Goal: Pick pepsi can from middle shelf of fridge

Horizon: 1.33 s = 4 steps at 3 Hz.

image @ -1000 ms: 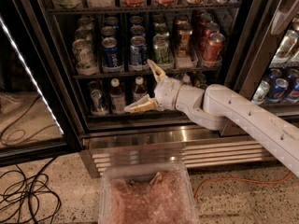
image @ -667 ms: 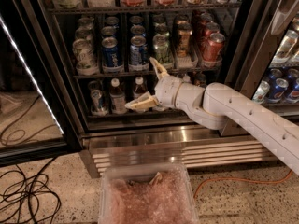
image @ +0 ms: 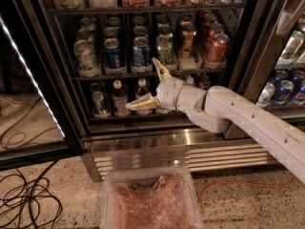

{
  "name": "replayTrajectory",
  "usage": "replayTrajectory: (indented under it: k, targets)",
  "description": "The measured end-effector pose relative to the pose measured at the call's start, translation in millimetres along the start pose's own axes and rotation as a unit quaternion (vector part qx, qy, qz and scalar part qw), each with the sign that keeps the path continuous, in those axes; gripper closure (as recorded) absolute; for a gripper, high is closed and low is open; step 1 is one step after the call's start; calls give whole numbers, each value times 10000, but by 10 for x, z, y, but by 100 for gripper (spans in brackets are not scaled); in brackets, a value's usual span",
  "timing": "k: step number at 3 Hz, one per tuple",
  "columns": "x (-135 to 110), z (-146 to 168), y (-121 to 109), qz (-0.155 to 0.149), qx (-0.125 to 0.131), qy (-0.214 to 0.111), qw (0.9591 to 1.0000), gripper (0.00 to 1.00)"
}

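The fridge [image: 71, 113] stands open, with a ribbed steel base [image: 190, 157]. On its middle shelf [image: 143, 75] are rows of cans. The pepsi can [image: 141, 54], blue with a silver top, stands at the front of the shelf near the middle. My gripper [image: 150, 86] is open, on a white arm reaching in from the right. Its upper finger [image: 159, 67] points up just right of the pepsi can, in front of a green-silver can [image: 166, 52]. Its lower finger [image: 141, 104] lies in front of the small bottles below. The gripper holds nothing.
A darker blue can [image: 113, 54] and a silver can [image: 86, 56] stand left of the pepsi can; red cans [image: 217, 46] stand at the right. Small bottles [image: 119, 97] fill the shelf below. A clear plastic bin [image: 152, 199] sits on the floor in front, with cables [image: 24, 194] to its left.
My gripper has barely moved, still open in front of the shelf. The cans have not moved.
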<state>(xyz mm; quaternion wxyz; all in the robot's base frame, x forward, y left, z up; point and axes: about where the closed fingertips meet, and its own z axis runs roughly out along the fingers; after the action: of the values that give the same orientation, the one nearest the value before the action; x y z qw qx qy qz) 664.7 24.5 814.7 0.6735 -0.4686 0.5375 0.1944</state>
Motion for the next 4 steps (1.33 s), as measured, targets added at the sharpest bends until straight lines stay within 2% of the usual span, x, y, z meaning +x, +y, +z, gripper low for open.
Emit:
replayTrajectory:
  k: [1,2,4]
  targets:
    - [-51,79,-113,40,238,-149,9996,0]
    - [-111,164,-198,23,354,-209,9991,0]
    - [104,271,-229,313,415,16,9986,0]
